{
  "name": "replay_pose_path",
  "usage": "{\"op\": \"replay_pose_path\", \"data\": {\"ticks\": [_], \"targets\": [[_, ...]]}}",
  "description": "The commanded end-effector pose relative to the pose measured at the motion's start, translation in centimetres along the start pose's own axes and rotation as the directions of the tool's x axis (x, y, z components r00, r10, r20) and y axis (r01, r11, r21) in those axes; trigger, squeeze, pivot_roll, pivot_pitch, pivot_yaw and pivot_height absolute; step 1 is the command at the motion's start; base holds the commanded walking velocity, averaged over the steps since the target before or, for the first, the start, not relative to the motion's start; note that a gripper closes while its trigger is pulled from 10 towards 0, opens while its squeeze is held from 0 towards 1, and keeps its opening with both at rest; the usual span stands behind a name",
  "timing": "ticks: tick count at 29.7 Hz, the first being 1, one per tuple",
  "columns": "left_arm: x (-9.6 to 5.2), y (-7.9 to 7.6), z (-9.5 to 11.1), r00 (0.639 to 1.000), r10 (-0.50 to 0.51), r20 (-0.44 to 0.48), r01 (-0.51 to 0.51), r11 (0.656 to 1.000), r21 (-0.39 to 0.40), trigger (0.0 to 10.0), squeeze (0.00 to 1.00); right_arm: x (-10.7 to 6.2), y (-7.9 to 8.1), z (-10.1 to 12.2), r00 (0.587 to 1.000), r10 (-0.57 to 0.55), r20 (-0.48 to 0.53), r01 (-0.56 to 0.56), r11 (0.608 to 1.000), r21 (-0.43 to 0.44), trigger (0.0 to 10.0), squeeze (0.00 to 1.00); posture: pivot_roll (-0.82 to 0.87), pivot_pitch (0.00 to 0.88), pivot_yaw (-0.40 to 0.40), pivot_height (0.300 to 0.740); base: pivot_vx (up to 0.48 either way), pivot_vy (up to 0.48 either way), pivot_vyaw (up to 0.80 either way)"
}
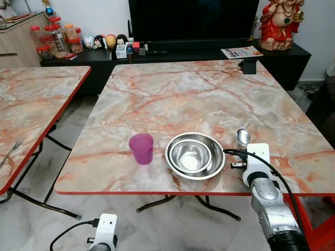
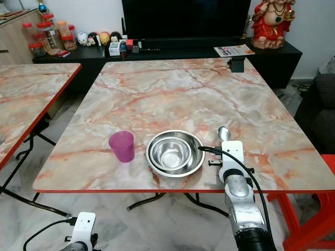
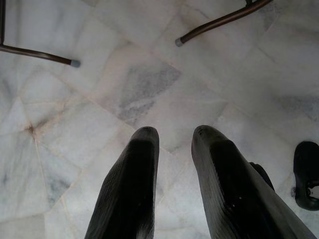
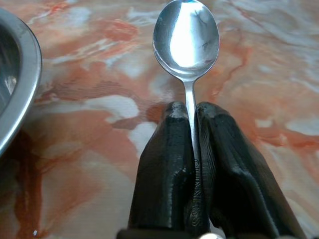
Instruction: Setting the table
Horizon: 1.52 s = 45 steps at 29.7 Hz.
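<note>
A: How far along is the table?

B: Partly set, I'd say. Near the table's (image 1: 157, 89) front edge stand a purple cup (image 1: 141, 148) and, just beside it, two nested steel bowls (image 1: 194, 155).

A: And the spoon (image 4: 187, 40)?

B: Clenched by its handle in the right gripper (image 4: 192, 114), bowl end forward, low over the table on the bowls' far side from the cup; not yet laid down.

A: The left gripper (image 3: 174, 137)?

B: Hanging over the floor, fingers parted, holding nothing
</note>
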<state>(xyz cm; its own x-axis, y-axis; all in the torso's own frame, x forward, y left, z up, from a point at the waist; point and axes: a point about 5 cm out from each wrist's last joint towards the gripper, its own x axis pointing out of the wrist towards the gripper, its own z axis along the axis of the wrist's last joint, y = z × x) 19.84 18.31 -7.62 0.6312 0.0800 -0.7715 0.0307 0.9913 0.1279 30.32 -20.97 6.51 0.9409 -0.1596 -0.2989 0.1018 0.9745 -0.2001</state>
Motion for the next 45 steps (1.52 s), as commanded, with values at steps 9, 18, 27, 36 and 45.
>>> {"op": "replay_pose_path", "data": {"ticks": [9,18,27,36,45], "targets": [[0.0,0.2,0.0,1.0,0.004,-0.001,-0.004,1.0,0.023,10.0,0.0,-0.3,1.1,0.4,0.998,0.054,0.01,-0.054,0.999,0.005,10.0,0.0,-0.08,0.0,0.049,0.74,0.0,0.0,0.0],[0.0,0.3,0.1,1.0,0.008,-0.001,-0.008,1.0,0.027,10.0,0.0,-0.3,1.7,0.7,0.997,0.076,0.014,-0.076,0.997,0.013,10.0,0.0,-0.08,0.0,0.047,0.74,0.0,0.0,0.0],[0.1,0.2,0.2,1.0,0.005,0.001,-0.005,1.0,0.029,10.0,0.0,-0.2,0.8,0.7,0.999,0.032,0.012,-0.032,0.999,0.014,10.0,0.0,-0.08,0.0,0.052,0.74,0.0,0.0,0.0],[0.1,0.1,0.2,1.0,-0.001,0.0,0.001,1.0,0.03,10.0,0.0,0.0,-0.4,0.5,1.0,0.006,0.005,-0.006,1.0,0.004,10.0,0.0,-0.08,0.0,0.052,0.74,0.0,0.0,0.0],[0.1,0.2,0.2,1.0,0.0,-0.001,0.0,0.999,0.035,10.0,0.0,0.1,-0.8,0.7,1.0,0.006,0.01,-0.006,1.0,0.004,10.0,0.0,-0.08,0.0,0.054,0.74,0.0,0.0,0.0]]}}
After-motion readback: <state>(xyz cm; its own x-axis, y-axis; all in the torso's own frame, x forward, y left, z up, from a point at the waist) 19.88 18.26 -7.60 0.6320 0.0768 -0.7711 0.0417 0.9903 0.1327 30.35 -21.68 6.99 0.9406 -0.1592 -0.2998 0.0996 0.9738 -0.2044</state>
